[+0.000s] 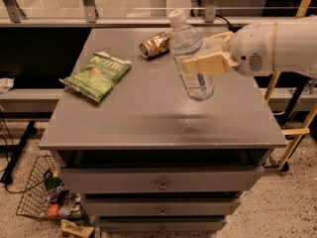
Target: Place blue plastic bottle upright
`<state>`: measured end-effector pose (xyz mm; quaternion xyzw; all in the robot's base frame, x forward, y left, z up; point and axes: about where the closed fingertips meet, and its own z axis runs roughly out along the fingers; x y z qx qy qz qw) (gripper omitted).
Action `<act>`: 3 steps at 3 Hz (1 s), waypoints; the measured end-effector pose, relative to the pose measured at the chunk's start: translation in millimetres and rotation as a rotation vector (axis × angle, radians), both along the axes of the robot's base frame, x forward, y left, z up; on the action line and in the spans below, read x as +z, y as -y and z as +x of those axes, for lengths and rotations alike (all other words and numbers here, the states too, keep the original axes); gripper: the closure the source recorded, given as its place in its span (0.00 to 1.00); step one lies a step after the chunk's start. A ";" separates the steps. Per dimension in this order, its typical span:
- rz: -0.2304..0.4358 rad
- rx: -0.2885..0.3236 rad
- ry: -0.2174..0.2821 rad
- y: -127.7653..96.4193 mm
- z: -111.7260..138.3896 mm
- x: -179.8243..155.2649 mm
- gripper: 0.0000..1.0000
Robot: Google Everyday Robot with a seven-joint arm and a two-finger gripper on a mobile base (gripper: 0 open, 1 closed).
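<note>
The blue plastic bottle is clear with a small white cap on top and a pale label. It is nearly upright, leaning a little to the left, held above the right half of the grey cabinet top. My gripper reaches in from the right and is shut on the bottle's middle, one cream finger across its front. The bottle's base hangs well above the surface.
A crushed gold-brown can lies at the back, just left of the bottle. A green chip bag lies on the left side. A wire basket with items sits on the floor at lower left. Yellow poles stand at the right.
</note>
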<state>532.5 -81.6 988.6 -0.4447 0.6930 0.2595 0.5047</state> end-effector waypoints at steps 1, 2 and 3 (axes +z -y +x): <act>0.123 -0.094 0.074 15.0 26.2 6.6 1.00; 0.249 -0.157 0.106 19.4 54.9 -2.3 1.00; 0.298 -0.181 0.090 16.3 73.9 -15.7 1.00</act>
